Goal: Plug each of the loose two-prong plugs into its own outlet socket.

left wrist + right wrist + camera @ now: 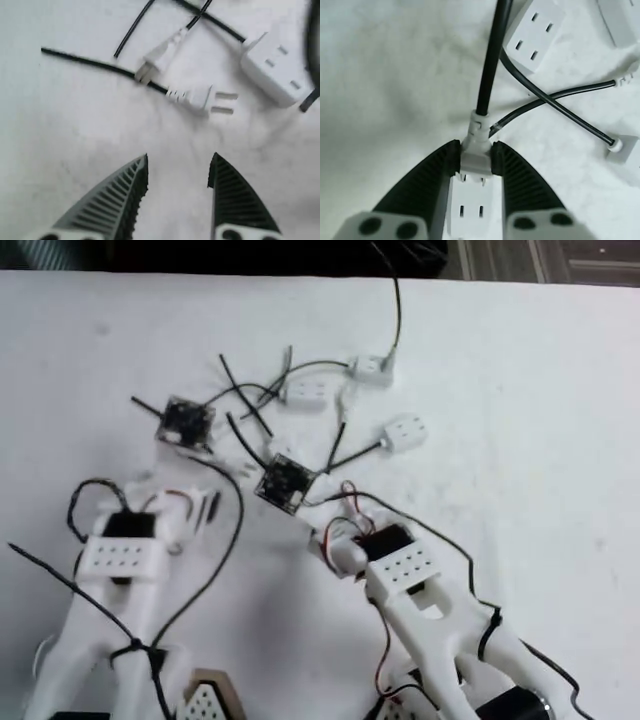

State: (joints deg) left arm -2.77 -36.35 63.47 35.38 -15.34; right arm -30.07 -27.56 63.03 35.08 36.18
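**Right gripper clamped on a plug at its socket; left gripper spread before a loose plug**

*Right wrist view.* My right gripper [476,152] is clenched on a white two-prong plug [477,161], with a ribbed black finger pressing on each side of its body. The plug stands end-on against a white outlet block [470,212] that lies between my fingers. A short length of prong shows between the two, and I cannot tell how deeply it is seated. A free pair of slots sits further along the block's face. The plug's black cord [490,60] runs straight away from the gripper. Beside that cord lies a second outlet block [535,30] showing two slot pairs, and two thinner cords [555,100] cross near it on the white table [385,75].

*Left wrist view.* My left gripper [177,162] is released, its jaws apart with bare table between them. A loose two-prong plug [197,96] lies flat ahead of the fingertips, apart from them. Its prongs point toward a multi-socket block [272,70] nearby without touching it. A second loose plug [159,59] lies just beyond, its prong end at the first plug's cord.

*High view.* My left arm [120,560] and right arm [420,590] sit side by side, with tangled cords on the table beyond them.
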